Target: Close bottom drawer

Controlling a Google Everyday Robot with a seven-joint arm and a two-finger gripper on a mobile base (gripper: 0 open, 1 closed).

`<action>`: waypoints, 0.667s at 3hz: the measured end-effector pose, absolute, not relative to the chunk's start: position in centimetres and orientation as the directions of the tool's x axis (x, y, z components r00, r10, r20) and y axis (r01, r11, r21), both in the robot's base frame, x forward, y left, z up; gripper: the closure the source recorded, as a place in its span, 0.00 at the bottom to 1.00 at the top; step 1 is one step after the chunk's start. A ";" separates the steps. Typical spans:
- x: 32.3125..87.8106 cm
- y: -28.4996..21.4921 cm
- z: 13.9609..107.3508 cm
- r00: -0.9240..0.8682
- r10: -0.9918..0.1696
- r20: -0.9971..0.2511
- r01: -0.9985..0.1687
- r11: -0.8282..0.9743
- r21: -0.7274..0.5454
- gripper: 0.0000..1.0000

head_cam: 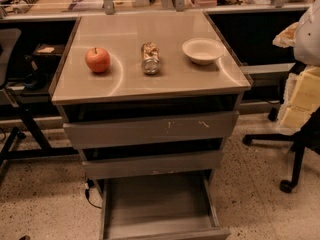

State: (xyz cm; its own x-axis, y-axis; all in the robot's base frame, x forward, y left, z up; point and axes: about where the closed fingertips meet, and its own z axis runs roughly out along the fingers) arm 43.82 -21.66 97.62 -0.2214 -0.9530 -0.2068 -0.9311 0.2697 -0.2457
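Observation:
The bottom drawer [156,204] of the grey metal cabinet is pulled far out towards me. Its flat grey tray lies open and holds nothing, and its plain front panel [170,234] is at the bottom edge of the view. My gripper shows in the camera view. A white bulk [309,31] at the right edge is part of my arm, well above and to the right of the drawer.
The widest drawer with the pale-scratched front [150,130] and the mid-width drawer [152,165] each stand slightly out. On the cabinet top [125,79] are a red apple [97,60], a lying jar [150,58] and a white bowl [202,50]. An office chair [295,149] stands at the right and a desk frame [25,129] at the left.

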 end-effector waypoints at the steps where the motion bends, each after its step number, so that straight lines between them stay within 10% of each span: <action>1: 43.8 -21.7 97.6 -0.221 -0.953 -0.207 -0.931 0.270 -0.246 0.00; 2: 43.8 -21.7 97.6 -0.221 -0.953 -0.207 -0.931 0.270 -0.246 0.12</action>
State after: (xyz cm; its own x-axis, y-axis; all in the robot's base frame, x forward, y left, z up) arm 43.82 -21.66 97.62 -0.2214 -0.9530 -0.2068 -0.9311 0.2697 -0.2458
